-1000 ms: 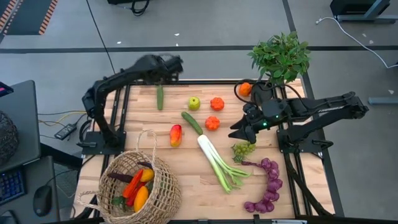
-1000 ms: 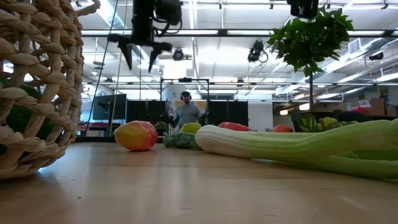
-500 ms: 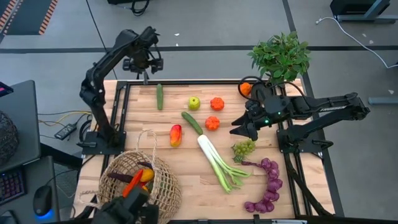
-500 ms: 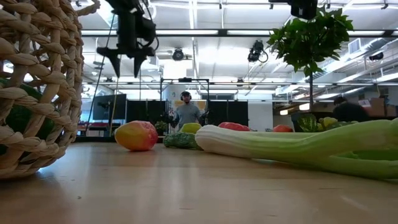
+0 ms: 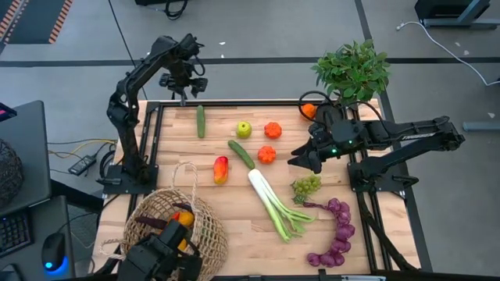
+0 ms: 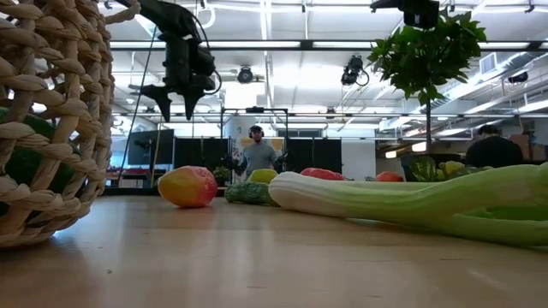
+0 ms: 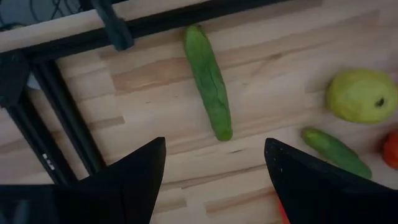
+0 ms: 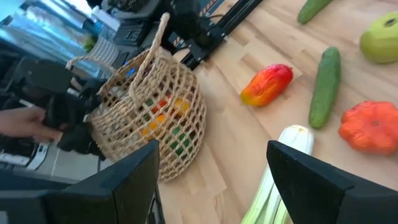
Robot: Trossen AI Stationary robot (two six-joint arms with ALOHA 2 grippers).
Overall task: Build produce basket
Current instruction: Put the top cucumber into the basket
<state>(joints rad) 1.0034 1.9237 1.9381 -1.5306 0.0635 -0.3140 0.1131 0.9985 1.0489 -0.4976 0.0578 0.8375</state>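
Observation:
The tan woven basket (image 5: 191, 230) stands at the table's near left with a few pieces of produce inside. On the table lie a green cucumber (image 7: 208, 81), a green apple (image 5: 244, 129), a second cucumber (image 5: 241, 154), a red-yellow fruit (image 5: 221, 169), a leek (image 5: 273, 203) and grapes (image 5: 336, 234). My left gripper (image 7: 214, 180) hangs open above the far left edge, pointing down, just short of the first cucumber. My right gripper (image 5: 299, 164) hovers open right of the table's middle, above the green grapes (image 5: 306, 186), with nothing between its fingers.
A leafy potted plant (image 5: 353, 70) stands at the far right corner, with an orange (image 5: 309, 111) beside it. Two orange-red fruits (image 5: 269, 142) lie mid-table. A person's hand (image 8: 25, 124) with a dark object (image 5: 160, 254) is at the basket's near side. The black frame rail (image 7: 155, 25) runs along the far edge.
My left gripper has swung toward the table's far left corner, sunk a little and rolled about its own axis, staying open. A dark object held by a person has come in at the near edge beside the basket.

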